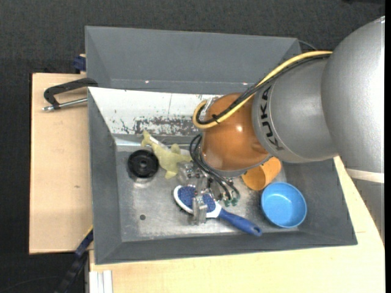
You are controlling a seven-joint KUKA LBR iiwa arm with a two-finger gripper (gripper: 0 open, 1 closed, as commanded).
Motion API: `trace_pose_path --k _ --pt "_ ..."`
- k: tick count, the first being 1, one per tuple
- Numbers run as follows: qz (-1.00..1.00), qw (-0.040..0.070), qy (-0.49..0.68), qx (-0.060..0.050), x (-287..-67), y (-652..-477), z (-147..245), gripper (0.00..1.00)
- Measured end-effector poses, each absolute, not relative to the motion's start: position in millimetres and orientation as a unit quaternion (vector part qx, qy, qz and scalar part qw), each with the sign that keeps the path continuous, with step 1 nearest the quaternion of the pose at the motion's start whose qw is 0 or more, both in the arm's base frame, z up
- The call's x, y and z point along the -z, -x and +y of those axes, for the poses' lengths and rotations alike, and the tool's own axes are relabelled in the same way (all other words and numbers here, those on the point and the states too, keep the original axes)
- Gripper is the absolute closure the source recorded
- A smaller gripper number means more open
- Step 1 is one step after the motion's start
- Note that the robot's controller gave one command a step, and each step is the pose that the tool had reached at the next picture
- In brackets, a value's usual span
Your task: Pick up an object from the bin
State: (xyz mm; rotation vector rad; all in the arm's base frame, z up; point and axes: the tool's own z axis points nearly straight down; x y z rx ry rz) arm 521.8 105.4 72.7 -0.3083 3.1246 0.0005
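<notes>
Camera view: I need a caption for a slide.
Pincer low over the blue brush, beside a blue bowl, in the grey bin.

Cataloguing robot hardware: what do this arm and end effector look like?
The arm is a thick, rounded silver-grey tube with black KUKA lettering. An orange domed cover caps the wrist; a yellow cable and a black cable loop onto it. The end effector is small, bare grey metal.

Orange cup: upper part hidden behind the arm's orange cover.
Blue brush: head partly covered by the gripper.
Arm: cut off by the right edge.
</notes>
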Motion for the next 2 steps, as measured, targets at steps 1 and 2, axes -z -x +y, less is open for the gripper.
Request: trace_pose_path --k 1,2 --pt "0.995 0.006 0.099 -0.002 -78 -524.8 109 1.0" --pt "0.893 0.006 0.45 0.001 -286 -526.9 91 1.0"
